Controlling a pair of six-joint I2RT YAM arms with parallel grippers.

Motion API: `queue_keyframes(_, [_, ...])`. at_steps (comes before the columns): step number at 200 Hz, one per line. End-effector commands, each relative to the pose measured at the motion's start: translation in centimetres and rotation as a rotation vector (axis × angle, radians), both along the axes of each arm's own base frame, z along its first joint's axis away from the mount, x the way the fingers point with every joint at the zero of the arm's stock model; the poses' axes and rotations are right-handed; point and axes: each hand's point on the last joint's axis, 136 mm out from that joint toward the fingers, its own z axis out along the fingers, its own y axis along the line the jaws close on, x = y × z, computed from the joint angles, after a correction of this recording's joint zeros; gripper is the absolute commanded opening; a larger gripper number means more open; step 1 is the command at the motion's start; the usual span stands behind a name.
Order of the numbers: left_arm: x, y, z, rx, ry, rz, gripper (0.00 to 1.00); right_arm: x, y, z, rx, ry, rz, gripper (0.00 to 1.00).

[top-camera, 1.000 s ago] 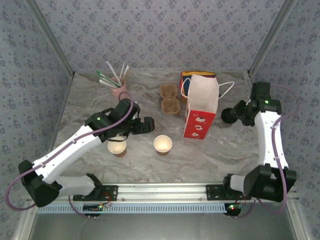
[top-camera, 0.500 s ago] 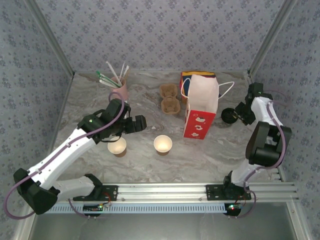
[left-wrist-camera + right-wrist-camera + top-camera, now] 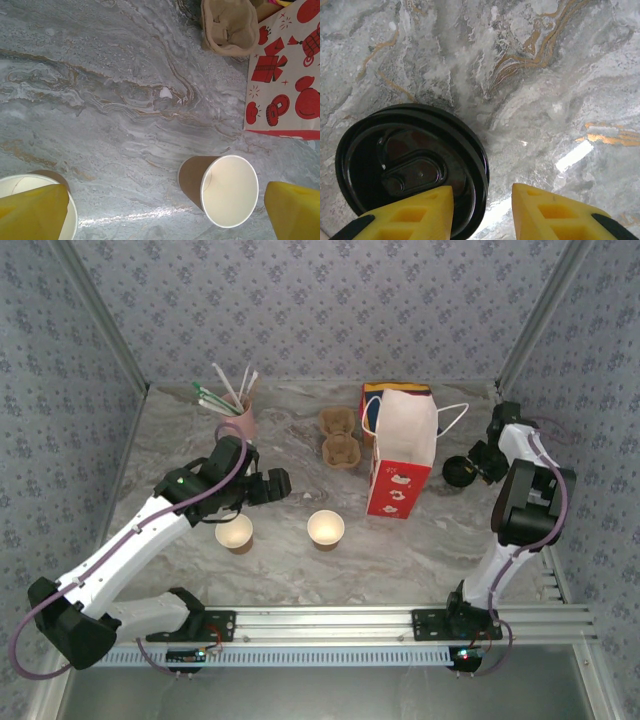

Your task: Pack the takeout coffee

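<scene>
The takeout coffee as a lidded cup is out of view. A round black lid (image 3: 410, 165) (image 3: 457, 471) lies low on the marble right of the red gift bag (image 3: 399, 462), and no cup wall shows beneath it. My right gripper (image 3: 482, 215) (image 3: 479, 465) is open. Its jaws straddle the lid's right rim, with one yellow finger (image 3: 415, 215) over the lid and the other over bare table. Two lidless brown paper cups (image 3: 234, 532) (image 3: 326, 528) stand upright. My left gripper (image 3: 165, 215) (image 3: 283, 486) hangs wide open above them.
A brown pulp cup carrier (image 3: 338, 436) (image 3: 230, 27) lies left of the bag. A pink cup with straws (image 3: 238, 420) stands at the back left. The bag's white handles (image 3: 455, 415) stick out to the left and right. Walls close in on three sides.
The right arm has folded in and brought its gripper down to the lid, with the jaws narrowing. The left gripper drew back slightly to the left, still wide open.
</scene>
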Motion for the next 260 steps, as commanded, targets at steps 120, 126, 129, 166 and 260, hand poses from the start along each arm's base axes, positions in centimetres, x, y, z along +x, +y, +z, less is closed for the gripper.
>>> queue_keyframes(120, [-0.4,0.4,0.4,-0.022,-0.006,0.009,1.00,0.5,-0.4,-1.5,0.025,0.031,0.024,0.29])
queue_keyframes(126, [-0.4,0.4,0.4,-0.023,-0.005,0.010,1.00,0.5,-0.4,-1.5,0.024,0.031,0.024,0.28])
queue_keyframes(129, [-0.5,0.4,0.4,-0.023,-0.005,0.010,1.00,0.5,-0.4,-1.5,0.024,0.031,0.023,0.28])
queue_keyframes(166, [-0.6,0.5,0.4,-0.024,-0.005,0.014,1.00,0.5,-0.3,-1.6,0.028,0.030,0.026,0.19])
queue_keyframes(260, [-0.7,0.6,0.4,-0.027,-0.008,0.013,1.00,-0.6,0.1,2.2,0.006,-0.047,0.015,0.12])
